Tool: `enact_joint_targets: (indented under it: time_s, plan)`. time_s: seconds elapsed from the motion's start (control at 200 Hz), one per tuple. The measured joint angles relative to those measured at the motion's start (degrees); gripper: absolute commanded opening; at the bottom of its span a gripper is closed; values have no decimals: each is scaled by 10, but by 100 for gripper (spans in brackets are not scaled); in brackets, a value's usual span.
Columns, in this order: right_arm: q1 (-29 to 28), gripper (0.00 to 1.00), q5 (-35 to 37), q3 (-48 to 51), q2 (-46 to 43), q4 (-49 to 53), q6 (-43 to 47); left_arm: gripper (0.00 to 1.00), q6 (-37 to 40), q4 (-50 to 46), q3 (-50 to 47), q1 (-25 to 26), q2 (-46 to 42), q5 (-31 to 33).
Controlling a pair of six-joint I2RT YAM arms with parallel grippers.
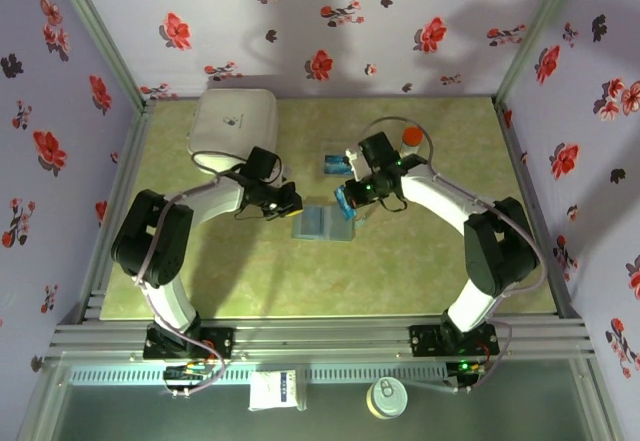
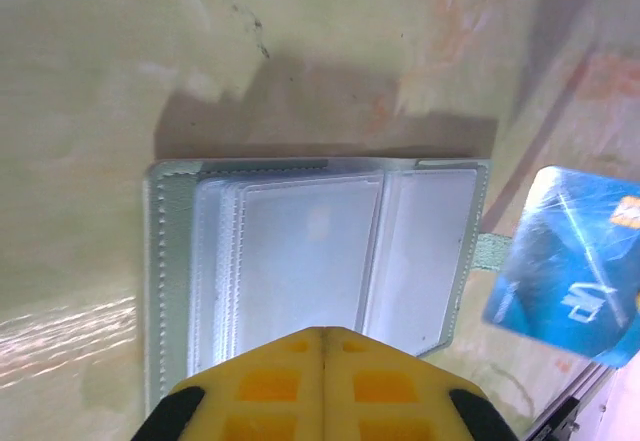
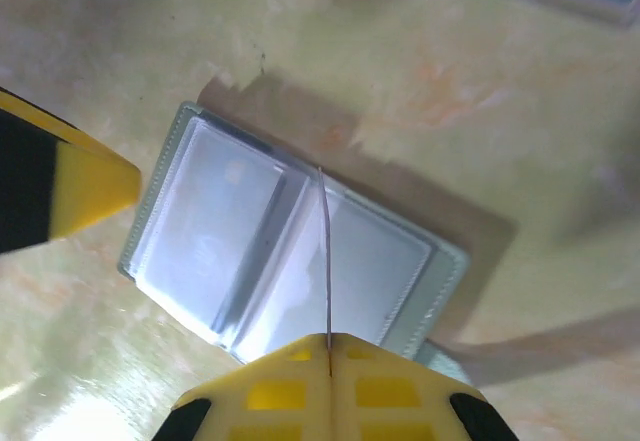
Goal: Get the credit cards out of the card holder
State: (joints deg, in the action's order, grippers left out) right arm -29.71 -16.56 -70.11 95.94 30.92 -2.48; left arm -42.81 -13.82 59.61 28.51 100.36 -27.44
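The grey-blue folding card holder (image 1: 323, 223) lies open on the green table (image 1: 250, 281), the left fingers (image 2: 335, 346) pressed together over its edge, while the right fingers (image 3: 342, 349) pinch a thin blue plastic credit card (image 2: 570, 261) just above it, a light, stiff and probably slippery thing best gripped by one edge.

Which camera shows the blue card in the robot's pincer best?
The left wrist view: the blue card faces it, printing visible. The right wrist view sees it edge-on, a thin line above the shut right gripper. The top view shows a small blue patch.
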Motion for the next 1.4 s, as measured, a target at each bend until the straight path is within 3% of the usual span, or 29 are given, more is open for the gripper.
enact_joint_targets:
  time_s: [0.3, 0.53, 1.085, 1.4]
  plan:
    - [1, 0, 41, -124, 52, 87, 315, 6, -1, 9, -40, -25, -18, 0]
    - [9, 0, 61, -228, 136, 148, 460, 6, -1, 10, -50, -29, -26, 0]
    - [32, 0, 45, -516, 315, 259, 563, 7, 2, 7, -66, -45, -28, 0]
    - [38, 0, 48, -607, 377, 290, 589, 7, 9, 5, -66, -54, -28, 0]
